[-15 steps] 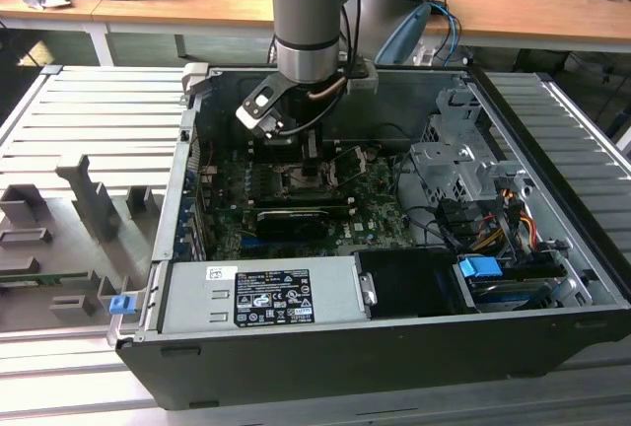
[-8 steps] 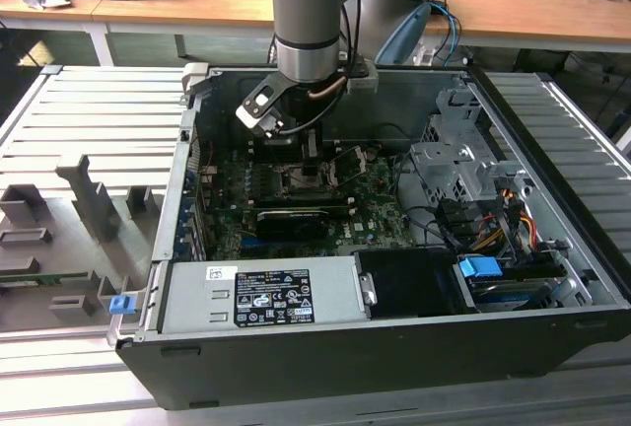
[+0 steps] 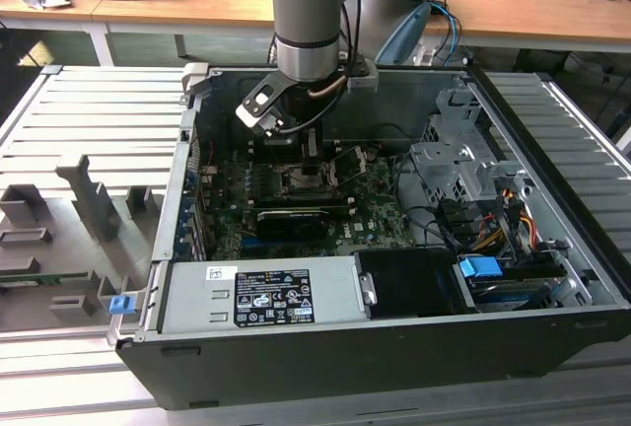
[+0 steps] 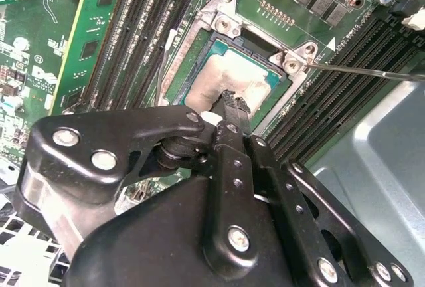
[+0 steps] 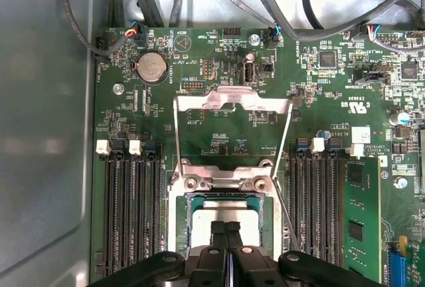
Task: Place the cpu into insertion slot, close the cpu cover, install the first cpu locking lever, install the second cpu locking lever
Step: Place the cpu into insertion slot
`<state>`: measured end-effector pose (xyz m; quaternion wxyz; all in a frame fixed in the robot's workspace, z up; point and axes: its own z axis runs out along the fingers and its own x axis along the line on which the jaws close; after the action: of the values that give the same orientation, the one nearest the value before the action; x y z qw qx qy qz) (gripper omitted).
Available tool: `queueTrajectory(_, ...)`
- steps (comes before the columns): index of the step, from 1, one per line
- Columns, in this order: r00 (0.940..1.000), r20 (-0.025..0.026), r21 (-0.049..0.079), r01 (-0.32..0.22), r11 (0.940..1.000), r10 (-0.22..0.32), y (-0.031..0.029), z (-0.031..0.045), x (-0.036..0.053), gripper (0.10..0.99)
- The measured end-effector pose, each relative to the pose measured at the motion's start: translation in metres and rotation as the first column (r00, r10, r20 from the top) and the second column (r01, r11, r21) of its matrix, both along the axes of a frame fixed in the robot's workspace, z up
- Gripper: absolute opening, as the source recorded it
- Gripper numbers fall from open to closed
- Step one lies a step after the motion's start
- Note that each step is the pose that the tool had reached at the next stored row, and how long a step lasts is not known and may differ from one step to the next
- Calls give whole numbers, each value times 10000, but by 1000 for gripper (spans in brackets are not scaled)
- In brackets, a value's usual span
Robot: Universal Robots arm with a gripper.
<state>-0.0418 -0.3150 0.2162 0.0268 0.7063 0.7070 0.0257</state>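
In the exterior view the grey labelled box (image 3: 261,296) lies at about six o'clock from the gripper (image 3: 312,162), which hangs inside the open case (image 3: 394,367), with the drive cage (image 3: 454,175) at its three o'clock. In both wrist views its fingers (image 5: 216,234) are pressed together with nothing between them. Their tips are at the top of the cpu (image 4: 212,81), which sits in the insertion slot (image 5: 176,224), and the cpu cover (image 5: 232,99) stands swung open.
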Motion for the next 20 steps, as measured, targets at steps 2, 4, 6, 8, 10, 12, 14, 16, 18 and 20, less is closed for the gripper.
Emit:
queueTrajectory(2, 10000, 1, 0, 0, 10000, 0, 0, 7, 0, 106)
queueTrajectory(4, 10000, 1, 1, 1, 10000, -1, 0, 13, 0, 106)
queueTrajectory(6, 10000, -1, -2, 1, 10000, -1, 0, 23, 0, 106)
queueTrajectory(8, 10000, 1, 0, 1, 10000, -1, 0, 35, 0, 106)
queueTrajectory(10, 10000, 1, 0, 1, 10000, -1, 0, 60, 0, 106)
queueTrajectory(12, 10000, 1, 1, 0, 10000, 0, 0, 71, 0, 106)
queueTrajectory(14, 10000, 1, 1, 0, 10000, 0, 0, 78, 0, 106)
queueTrajectory(16, 10000, 0, 0, 1, 10000, -1, -1, 89, 0, 106)
queueTrajectory(18, 10000, 1, 1, 0, 10000, 0, -1, 103, 0, 106)
queueTrajectory(20, 10000, 0, 0, 0, 10000, 0, -1, 116, 0, 106)
